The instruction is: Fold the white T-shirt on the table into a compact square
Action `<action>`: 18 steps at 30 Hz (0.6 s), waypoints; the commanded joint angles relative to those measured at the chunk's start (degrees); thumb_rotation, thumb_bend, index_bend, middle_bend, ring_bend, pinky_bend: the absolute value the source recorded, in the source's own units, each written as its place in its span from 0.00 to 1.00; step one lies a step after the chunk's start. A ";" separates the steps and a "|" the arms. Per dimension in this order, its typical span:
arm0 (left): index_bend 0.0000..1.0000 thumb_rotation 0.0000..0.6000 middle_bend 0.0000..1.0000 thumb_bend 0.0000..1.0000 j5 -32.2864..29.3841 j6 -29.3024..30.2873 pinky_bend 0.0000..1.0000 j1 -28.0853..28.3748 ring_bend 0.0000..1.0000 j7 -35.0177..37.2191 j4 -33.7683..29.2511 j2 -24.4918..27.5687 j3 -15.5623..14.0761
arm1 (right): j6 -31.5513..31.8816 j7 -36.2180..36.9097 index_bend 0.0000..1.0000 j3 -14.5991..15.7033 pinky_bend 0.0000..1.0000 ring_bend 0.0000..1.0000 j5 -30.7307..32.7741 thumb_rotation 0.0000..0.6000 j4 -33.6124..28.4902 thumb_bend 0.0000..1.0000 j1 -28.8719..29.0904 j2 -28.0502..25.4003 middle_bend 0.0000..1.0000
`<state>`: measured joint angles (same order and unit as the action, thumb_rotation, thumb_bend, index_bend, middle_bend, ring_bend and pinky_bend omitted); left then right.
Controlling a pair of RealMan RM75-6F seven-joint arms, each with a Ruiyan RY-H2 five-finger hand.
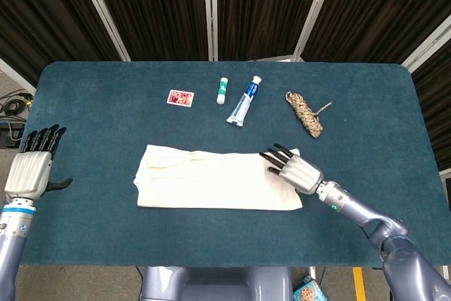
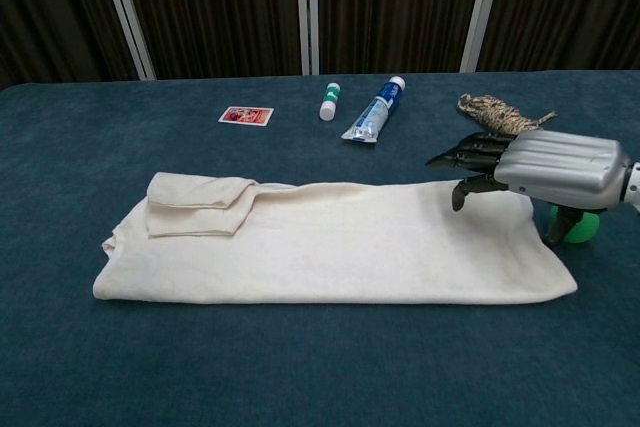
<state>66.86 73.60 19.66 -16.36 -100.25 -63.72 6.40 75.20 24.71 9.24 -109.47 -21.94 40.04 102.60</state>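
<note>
T-shirt lies as a left-right strip; the right robot hand, fingers spread and empty, touches its right end, while the left robot hand, also empty, is well apart.

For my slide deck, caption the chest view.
Open right hand touches the end of the folded white T-shirt on the blue table.

t-shirt mid-table; card, stick, tube, rope in row behind it.
</note>
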 commanded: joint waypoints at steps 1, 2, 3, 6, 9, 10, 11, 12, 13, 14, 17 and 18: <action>0.00 1.00 0.00 0.00 0.03 0.02 0.00 -0.02 0.00 -0.02 0.03 -0.02 0.05 | -0.04 0.74 0.34 0.07 0.00 0.00 0.51 1.00 0.14 0.12 -0.08 -0.02 0.02; 0.00 1.00 0.00 0.00 0.03 0.02 0.00 -0.05 0.00 -0.01 0.04 -0.02 0.08 | 0.04 0.91 0.35 0.18 0.00 0.00 0.63 1.00 0.26 0.15 -0.13 -0.08 0.02; 0.00 1.00 0.00 0.00 0.05 0.00 0.00 -0.06 0.00 -0.02 0.05 -0.03 0.08 | 0.11 1.05 0.35 0.25 0.00 0.00 0.70 1.00 0.31 0.18 -0.16 -0.13 0.02; 0.00 1.00 0.00 0.00 0.08 -0.10 0.00 -0.07 0.00 -0.08 0.06 -0.05 0.10 | 0.24 1.56 0.37 0.57 0.00 0.00 0.88 1.00 0.36 0.27 -0.17 -0.28 0.02; 0.00 1.00 0.00 0.00 0.19 -0.10 0.00 -0.11 0.00 -0.23 0.04 -0.10 0.09 | 0.36 1.91 0.40 1.01 0.00 0.00 0.87 1.00 0.31 0.32 -0.12 -0.40 0.02; 0.00 1.00 0.00 0.00 0.21 -0.10 0.00 -0.12 0.00 -0.24 0.01 -0.10 0.10 | 0.39 1.97 0.42 1.14 0.00 0.00 0.85 1.00 0.30 0.33 -0.10 -0.42 0.02; 0.00 1.00 0.00 0.00 0.23 -0.11 0.00 -0.13 0.00 -0.26 0.00 -0.12 0.10 | 0.36 2.03 0.44 1.27 0.00 0.00 0.85 1.00 0.29 0.34 -0.09 -0.43 0.02; 0.00 1.00 0.00 0.00 0.25 -0.10 0.00 -0.14 0.00 -0.29 0.00 -0.12 0.11 | 0.31 2.10 0.47 1.41 0.00 0.00 0.83 1.00 0.27 0.34 -0.07 -0.44 0.03; 0.00 1.00 0.00 0.00 0.25 -0.09 0.00 -0.16 0.00 -0.30 0.00 -0.12 0.12 | 0.33 2.18 0.50 1.51 0.00 0.00 0.84 1.00 0.23 0.34 -0.04 -0.45 0.03; 0.00 1.00 0.00 0.00 0.25 -0.09 0.00 -0.16 0.00 -0.29 0.00 -0.12 0.14 | 0.35 2.22 0.55 1.56 0.00 0.00 0.84 1.00 0.21 0.34 -0.03 -0.45 0.03; 0.00 1.00 0.00 0.00 0.31 -0.14 0.00 -0.20 0.00 -0.29 0.00 -0.11 0.15 | 0.72 2.33 0.67 1.66 0.00 0.00 1.02 1.00 0.18 0.34 -0.01 -0.34 0.04; 0.00 1.00 0.00 0.00 0.36 -0.16 0.00 -0.21 0.00 -0.32 0.01 -0.12 0.14 | 0.80 2.34 0.69 1.68 0.00 0.00 1.14 1.00 0.20 0.34 -0.02 -0.27 0.04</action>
<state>67.21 73.45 19.45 -16.67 -100.24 -63.84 6.55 75.98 27.04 10.91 -108.35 -21.74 40.02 102.31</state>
